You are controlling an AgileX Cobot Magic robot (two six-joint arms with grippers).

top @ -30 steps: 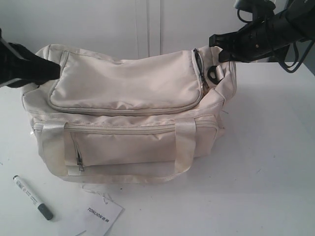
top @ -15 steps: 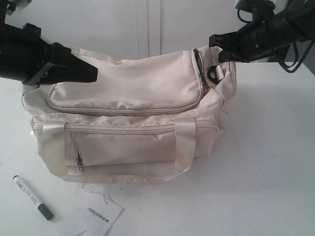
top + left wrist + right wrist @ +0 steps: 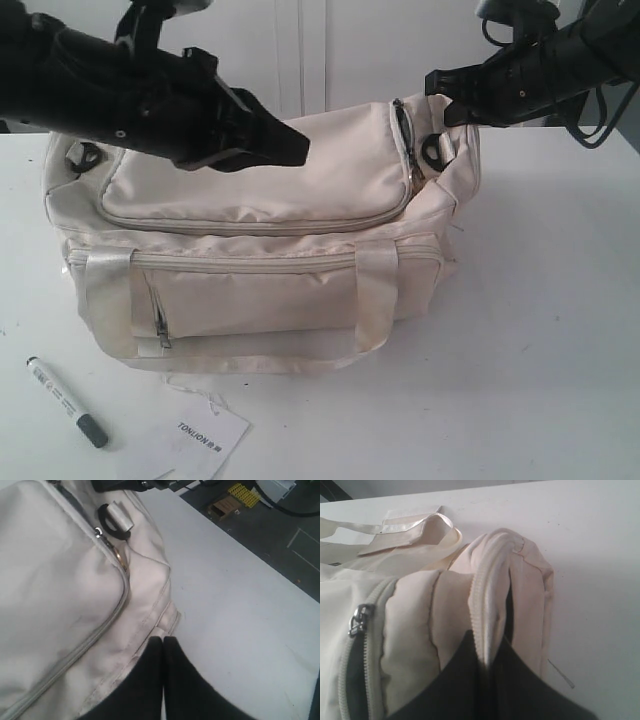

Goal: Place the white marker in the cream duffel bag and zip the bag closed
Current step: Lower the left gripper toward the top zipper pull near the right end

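Observation:
The cream duffel bag stands mid-table with its top flap lying down. The white marker lies on the table in front of the bag's left corner, dark cap toward the front. My left gripper is shut and empty, hovering over the flap. In the left wrist view its fingertips are pressed together above the bag's edge. My right gripper is shut on the bag's zipper edge at the far right corner. A zip slider shows beside the dark opening.
A white paper TONLION tag lies in front of the bag near the marker. A black strap ring sits on the bag's right end. White table extends to the right. Its edge and a dark floor show in the left wrist view.
My left arm has swung from the bag's left end rightward across the top flap, gripper shut. The right gripper, bag and marker have not moved.

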